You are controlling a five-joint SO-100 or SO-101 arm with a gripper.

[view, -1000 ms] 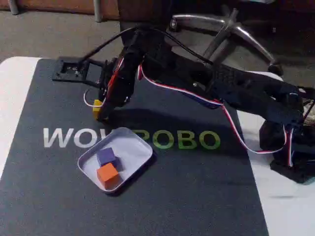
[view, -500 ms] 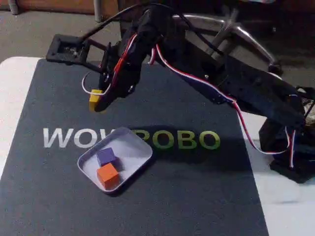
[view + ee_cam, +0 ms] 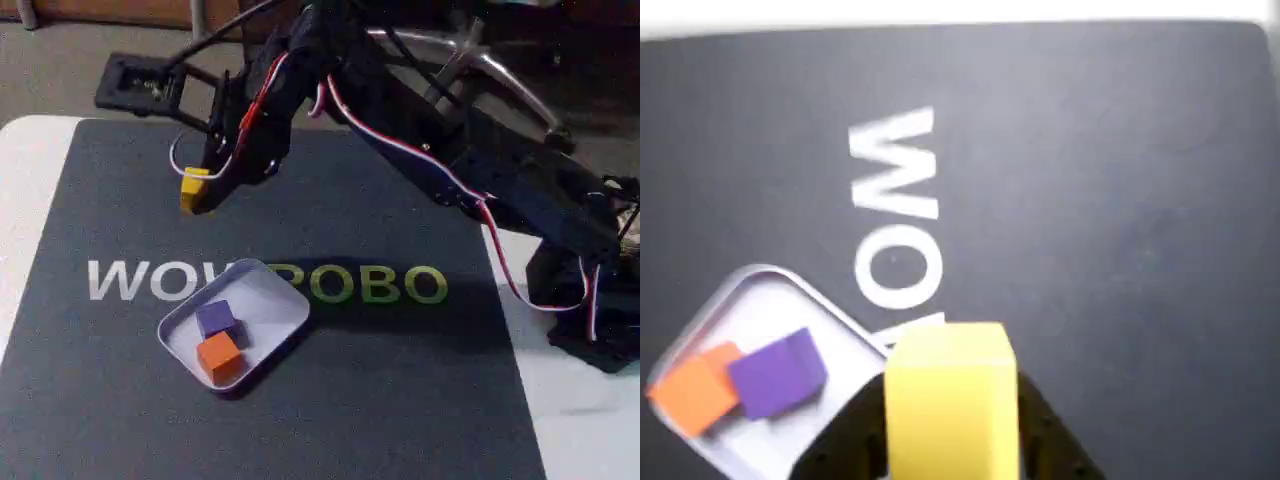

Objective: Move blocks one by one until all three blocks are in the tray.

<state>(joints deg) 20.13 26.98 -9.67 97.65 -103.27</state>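
Yellow block point(image 3: 194, 188): pinched between the jaws of the gripper point(image 3: 200, 190), raised above the dark mat point(image 3: 400, 380), left of centre in the fixed view; in the wrist view point(image 3: 952, 400) it is seen close up at the bottom centre.

Tray point(image 3: 275, 300): set on the mat near the white lettering point(image 3: 130, 280), nearer the camera than the held block and well apart from it.

Purple block point(image 3: 216, 318): lying inside the tray, just left of its middle.

Orange block point(image 3: 219, 356): lying inside the tray, touching the purple block on its near side.

Arm point(image 3: 480, 170): extended from the right across the mat.

Desk point(image 3: 25, 200): white, exposed at the left of the mat.
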